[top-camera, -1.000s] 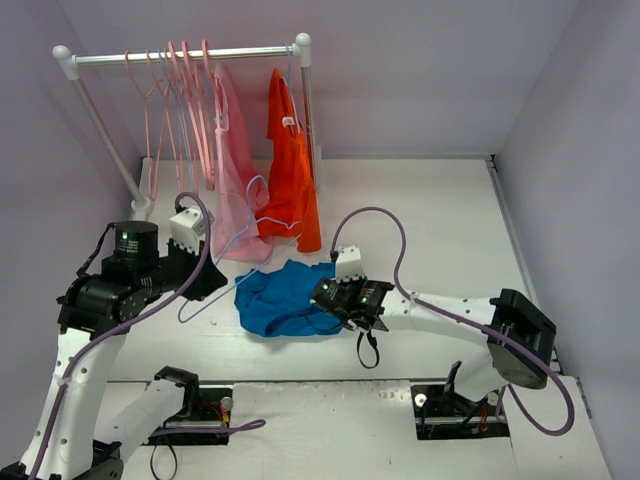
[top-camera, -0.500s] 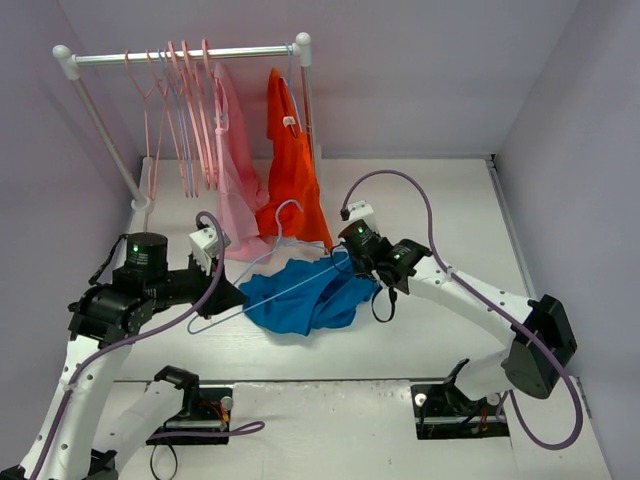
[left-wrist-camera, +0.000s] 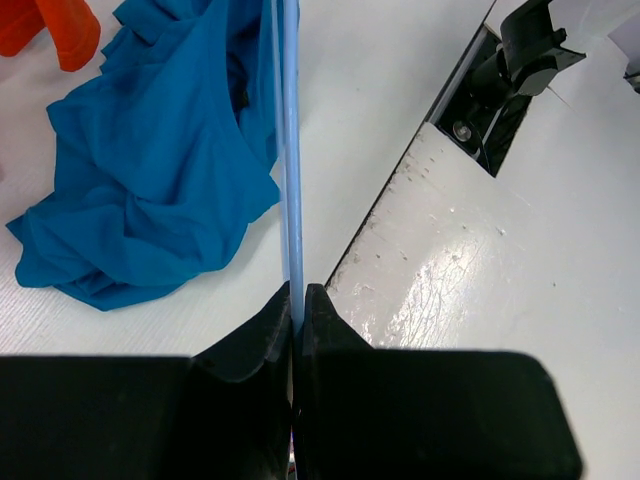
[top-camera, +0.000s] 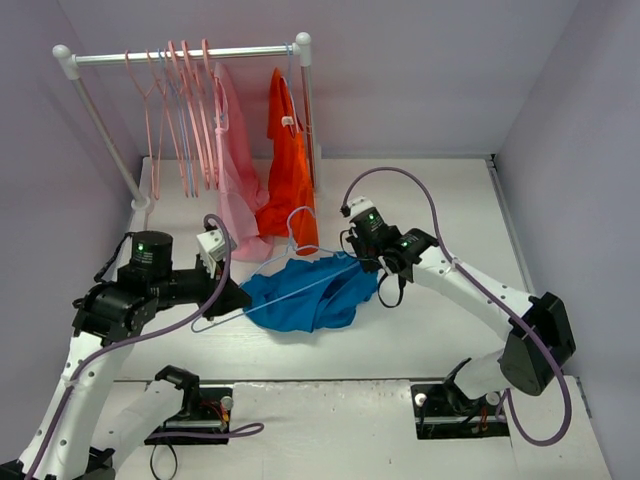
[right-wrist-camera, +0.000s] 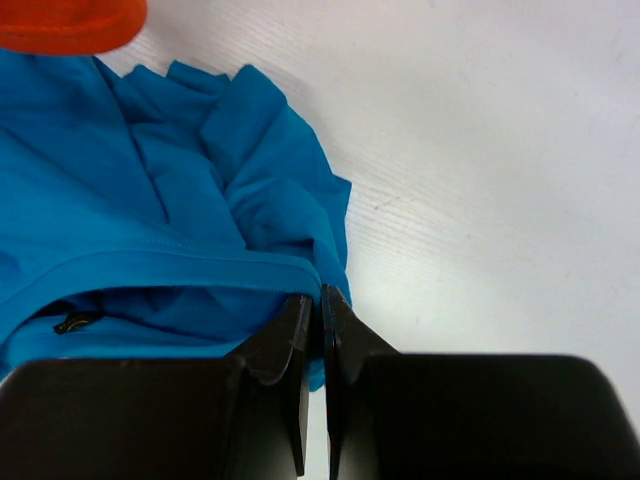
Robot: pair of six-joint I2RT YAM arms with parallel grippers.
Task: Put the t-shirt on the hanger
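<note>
**Left gripper (left-wrist-camera: 298, 300) on hanger (left-wrist-camera: 290, 150), right gripper (right-wrist-camera: 322, 300) on t-shirt (top-camera: 300, 300), both in front of the clothes rack (top-camera: 185, 55)**

Clothes rack: stands at the far left of the table (top-camera: 430, 210). On its rail hang a cluster of pink hangers (top-camera: 180, 110), then a pale pink garment (top-camera: 236, 170), then an orange garment (top-camera: 290, 170) by the rack's right post.

T-shirt: bright blue, bunched in a heap on the table just in front of the rack, below the hems of the two hanging garments. The orange hem is close to its far edge. Not on the rail.

Hanger: pale blue, thin, off the rack and tilted. The hook curls up in front of the orange garment's hem. The long bar slants from there forward and leftward, crossing the heap. Whether the bar passes inside the cloth or lies over it: cannot tell.

Left gripper: in front of the rack's left half, at the heap's left edge. In the wrist view the jaws are clamped tight on the near end of the hanger's bar. The bar runs straight away from the fingertips along the shirt's edge.

Right gripper: in front of the rack's right post, at the heap's right edge. The jaws are pinched together on a seamed edge of the blue cloth, which fans out leftward from the fingertips in the wrist view. Orange cloth shows in that view's top left corner.
</note>
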